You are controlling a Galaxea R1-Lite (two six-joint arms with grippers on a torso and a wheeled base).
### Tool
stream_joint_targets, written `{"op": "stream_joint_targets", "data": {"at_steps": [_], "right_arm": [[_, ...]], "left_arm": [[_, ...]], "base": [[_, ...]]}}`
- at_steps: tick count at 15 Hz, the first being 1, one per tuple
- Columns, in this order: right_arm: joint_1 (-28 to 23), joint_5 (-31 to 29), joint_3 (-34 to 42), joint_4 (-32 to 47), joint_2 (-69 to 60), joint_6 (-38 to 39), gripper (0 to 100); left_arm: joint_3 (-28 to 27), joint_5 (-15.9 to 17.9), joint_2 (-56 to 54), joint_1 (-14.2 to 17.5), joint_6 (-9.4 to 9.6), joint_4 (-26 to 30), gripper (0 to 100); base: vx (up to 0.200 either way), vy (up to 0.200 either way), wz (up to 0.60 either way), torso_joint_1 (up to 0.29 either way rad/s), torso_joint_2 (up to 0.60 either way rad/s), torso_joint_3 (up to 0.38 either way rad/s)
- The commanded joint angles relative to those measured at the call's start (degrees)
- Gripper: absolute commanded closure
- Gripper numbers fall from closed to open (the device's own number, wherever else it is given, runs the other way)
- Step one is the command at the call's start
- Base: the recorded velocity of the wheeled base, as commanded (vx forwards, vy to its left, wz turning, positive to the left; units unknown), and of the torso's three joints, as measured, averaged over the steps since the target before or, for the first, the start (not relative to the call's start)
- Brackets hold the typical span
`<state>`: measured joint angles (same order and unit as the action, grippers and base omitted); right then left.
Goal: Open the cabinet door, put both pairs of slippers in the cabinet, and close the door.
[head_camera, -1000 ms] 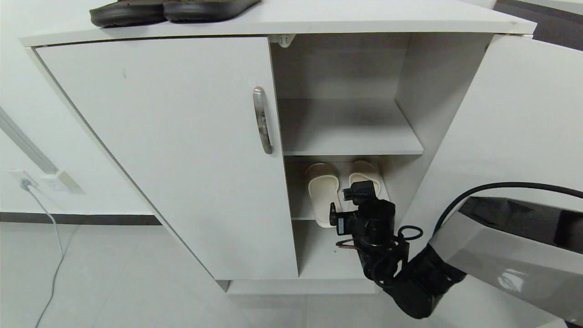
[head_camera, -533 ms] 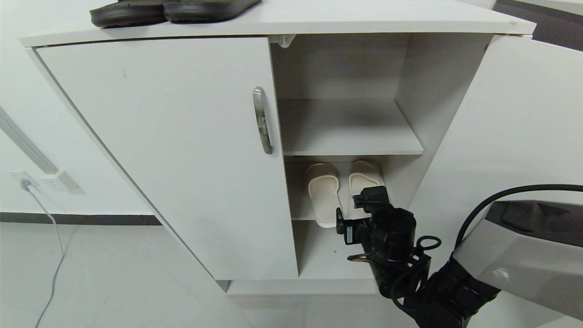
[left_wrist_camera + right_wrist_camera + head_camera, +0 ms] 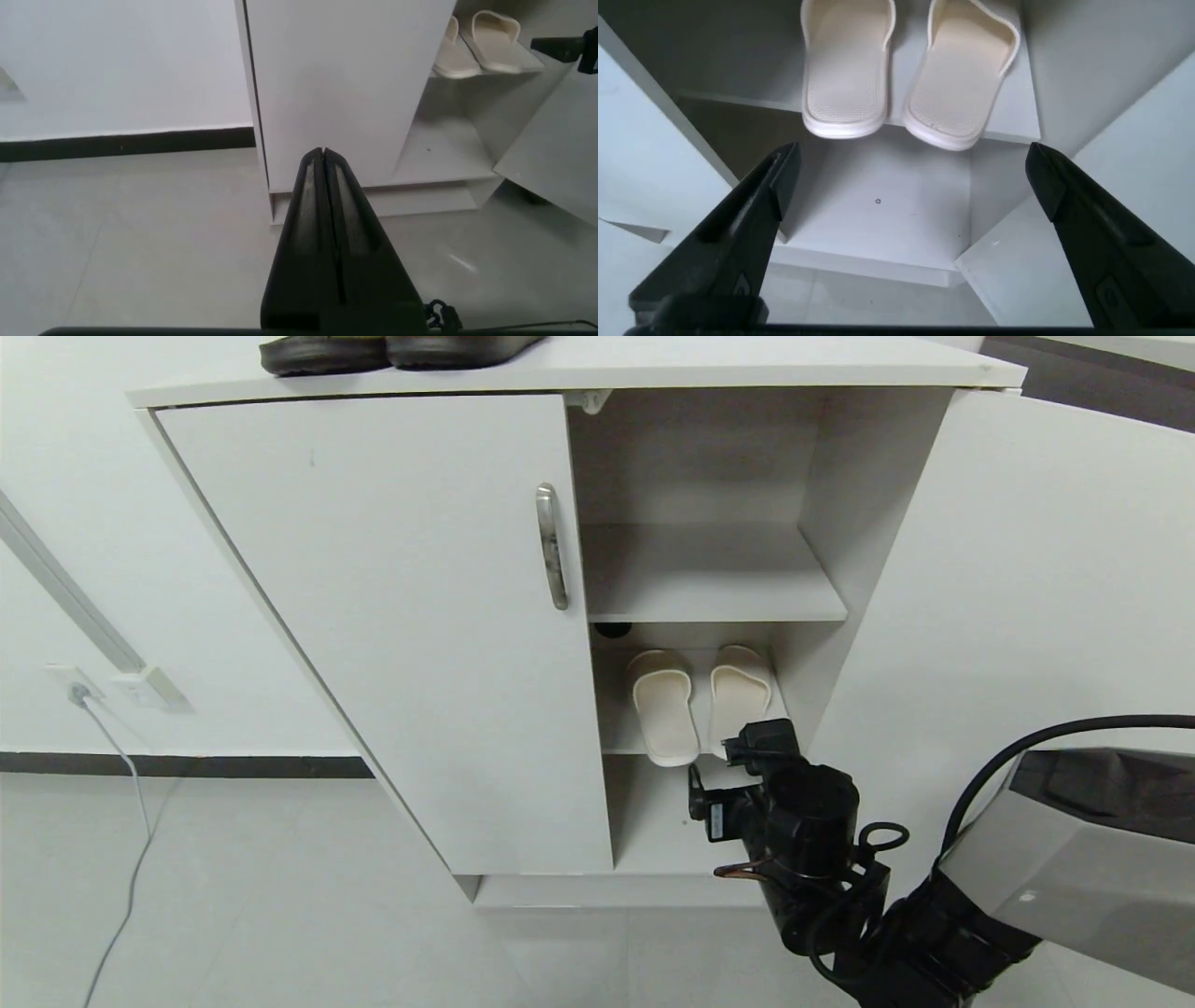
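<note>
On the middle shelf (image 3: pixel 613 723), cream slippers (image 3: pixel 663 707) lie front-to-back, toes inward; right jaws spread, left jaws together.

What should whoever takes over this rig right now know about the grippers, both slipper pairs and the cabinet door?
Left gripper: shut, empty, out over the floor, facing the cabinet.
Right gripper: open, empty, just in front of the open compartment, near the white slippers.
White slippers: side by side on the middle shelf.
Dark slippers: on the cabinet top, above the closed left door.
Done: right door open, white pair in.
Left: dark pair into the cabinet, then close the right door.
</note>
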<state>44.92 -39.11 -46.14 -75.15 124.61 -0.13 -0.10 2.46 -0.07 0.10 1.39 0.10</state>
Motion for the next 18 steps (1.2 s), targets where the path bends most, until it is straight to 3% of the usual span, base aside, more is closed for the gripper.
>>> {"op": "stream_joint_targets", "data": {"at_steps": [1,13,18], "right_arm": [[0.0,0.0,0.2,-0.1,-0.3,0.0,0],[0.0,-0.2,1.1,0.0,-1.6,0.0,0],[0.0,-0.2,1.6,0.0,-1.6,-0.2,0]], "left_arm": [[0.0,0.0,0.1,0.0,0.02,0.1,100],[0.0,0.0,0.1,0.0,0.02,0.1,100],[0.0,0.0,0.1,0.0,0.02,0.1,100]], "base": [[0.0,0.0,0.0,0.0,0.0,0.0],[0.0,0.0,0.0,0.0,0.0,0.0],[0.0,0.0,0.0,0.001,0.01,0.155]]}}
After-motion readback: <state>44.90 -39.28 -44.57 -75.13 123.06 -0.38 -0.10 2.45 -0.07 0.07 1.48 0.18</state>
